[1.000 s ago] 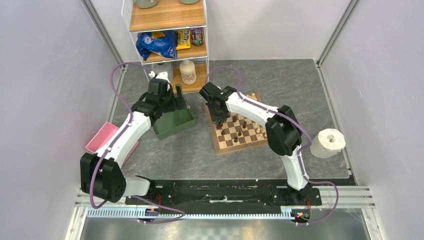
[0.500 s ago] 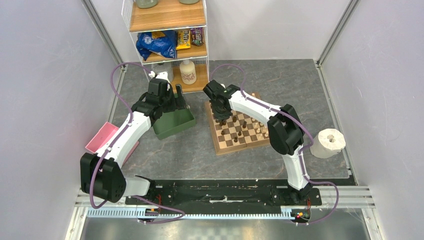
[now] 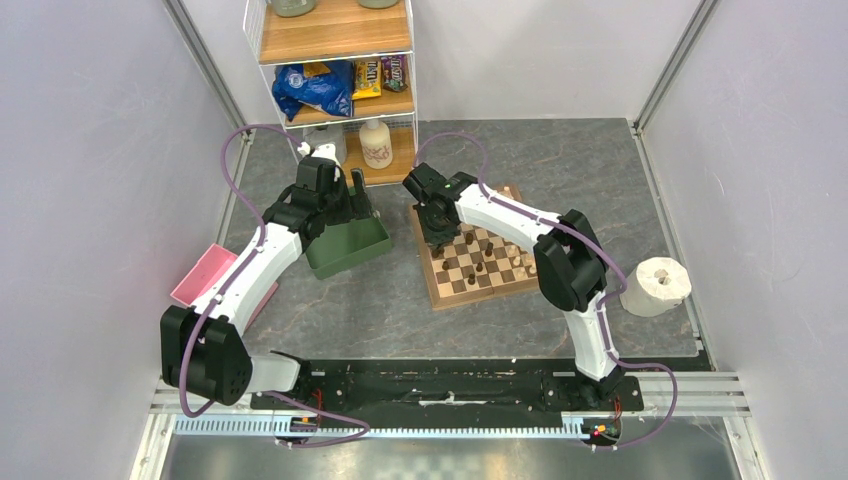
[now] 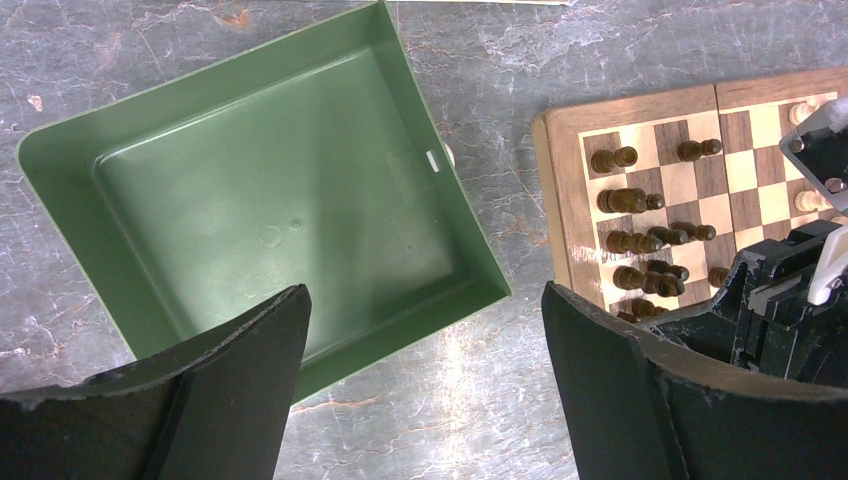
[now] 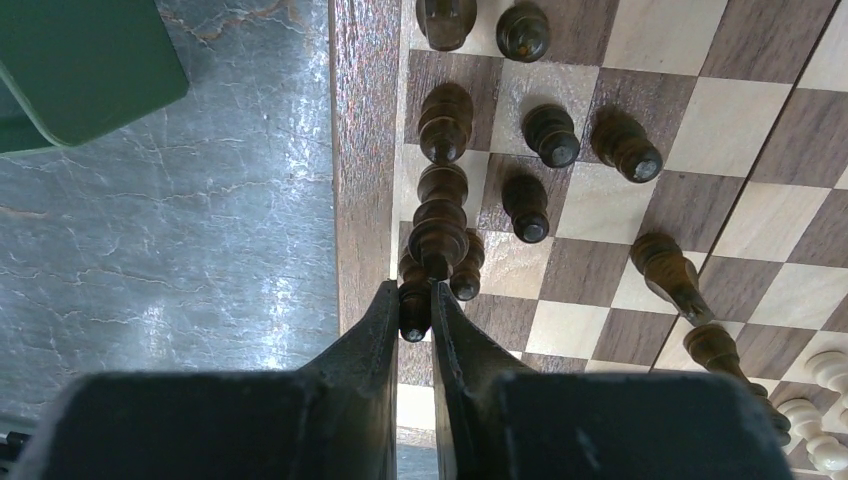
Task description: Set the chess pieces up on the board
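Note:
The board point(image 3: 441, 291) lies at the table's middle, right of a green tray point(image 3: 345, 246). Several dark chess pieces point(image 5: 546, 134) crowd its left columns, and cream pieces point(image 5: 826, 441) stand further right. My right gripper point(image 5: 415, 300) hangs over the board's left border point(image 5: 364, 150), shut on a small dark piece point(image 5: 414, 316) whose round head shows between the fingers. My left gripper point(image 4: 425, 300) is open and holds nothing. It hovers over the right part of the tray point(image 4: 250, 200).
A wire shelf point(image 3: 336, 60) with snack bags and a white bottle point(image 3: 376, 145) stands at the back. A pink flat object point(image 3: 203, 274) lies at the left wall. A paper roll point(image 3: 656, 285) sits to the right of the board.
The right wrist nudged slightly right and then back over the board's left edge, still shut on the dark piece. The left arm has not moved.

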`<state>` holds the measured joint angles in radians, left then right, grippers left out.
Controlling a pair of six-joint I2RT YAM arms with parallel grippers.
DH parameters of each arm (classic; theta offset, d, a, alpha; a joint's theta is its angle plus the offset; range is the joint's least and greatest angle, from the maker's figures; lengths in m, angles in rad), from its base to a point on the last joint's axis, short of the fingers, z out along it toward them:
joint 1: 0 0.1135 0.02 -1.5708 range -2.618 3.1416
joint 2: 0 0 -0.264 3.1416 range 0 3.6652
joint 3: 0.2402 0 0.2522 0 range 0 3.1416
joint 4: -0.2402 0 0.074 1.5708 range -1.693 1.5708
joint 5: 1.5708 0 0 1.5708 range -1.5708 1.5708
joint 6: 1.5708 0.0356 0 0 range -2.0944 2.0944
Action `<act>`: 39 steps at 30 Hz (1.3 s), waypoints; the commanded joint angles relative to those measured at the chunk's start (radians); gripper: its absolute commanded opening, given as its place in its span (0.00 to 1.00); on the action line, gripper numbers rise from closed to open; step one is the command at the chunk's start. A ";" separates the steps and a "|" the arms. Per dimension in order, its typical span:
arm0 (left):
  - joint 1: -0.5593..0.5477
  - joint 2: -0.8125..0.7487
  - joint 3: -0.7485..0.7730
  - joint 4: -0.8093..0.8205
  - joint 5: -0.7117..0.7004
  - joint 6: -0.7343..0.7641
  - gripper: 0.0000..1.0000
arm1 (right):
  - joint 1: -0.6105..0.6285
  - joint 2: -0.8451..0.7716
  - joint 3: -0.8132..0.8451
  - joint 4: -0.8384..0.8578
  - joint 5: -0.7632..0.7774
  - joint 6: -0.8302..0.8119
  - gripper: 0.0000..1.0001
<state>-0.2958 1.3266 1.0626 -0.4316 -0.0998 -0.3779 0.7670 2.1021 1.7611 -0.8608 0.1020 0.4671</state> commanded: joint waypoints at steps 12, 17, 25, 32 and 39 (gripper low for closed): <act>0.005 -0.007 0.000 0.042 0.006 -0.020 0.93 | 0.017 0.014 -0.015 -0.035 0.030 0.001 0.11; 0.005 -0.006 0.001 0.042 0.006 -0.021 0.93 | 0.017 0.011 -0.013 -0.026 0.073 0.002 0.12; 0.005 -0.004 -0.001 0.042 0.007 -0.022 0.93 | 0.017 0.009 -0.017 -0.031 0.069 -0.003 0.16; 0.005 -0.001 0.001 0.042 0.009 -0.022 0.93 | 0.017 -0.001 -0.015 -0.024 0.059 -0.009 0.19; 0.006 0.000 0.002 0.042 0.011 -0.023 0.93 | 0.017 -0.006 -0.019 -0.030 0.089 -0.008 0.14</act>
<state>-0.2958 1.3270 1.0626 -0.4316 -0.0986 -0.3779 0.7826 2.1021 1.7584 -0.8616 0.1387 0.4675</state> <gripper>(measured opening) 0.928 0.188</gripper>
